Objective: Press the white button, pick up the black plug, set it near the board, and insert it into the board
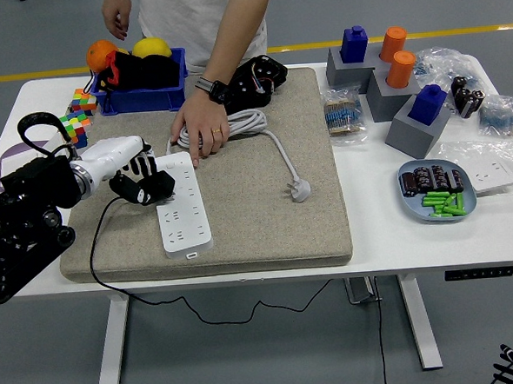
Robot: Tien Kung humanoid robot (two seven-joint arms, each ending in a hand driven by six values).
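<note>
The white power strip (184,215) is lying on the grey mat (266,200), nearest us. The left hand (144,183) is hovering at its far left end, black fingers (158,191) curling down over the black plug there. Farther back, a person's hand (202,126) is pressing flat on the coiled white cable (245,121).

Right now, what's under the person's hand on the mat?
The person's hand presses on the coiled white cable, lying on the grey mat by the power strip. The coil's part beneath the palm is hidden.
</note>
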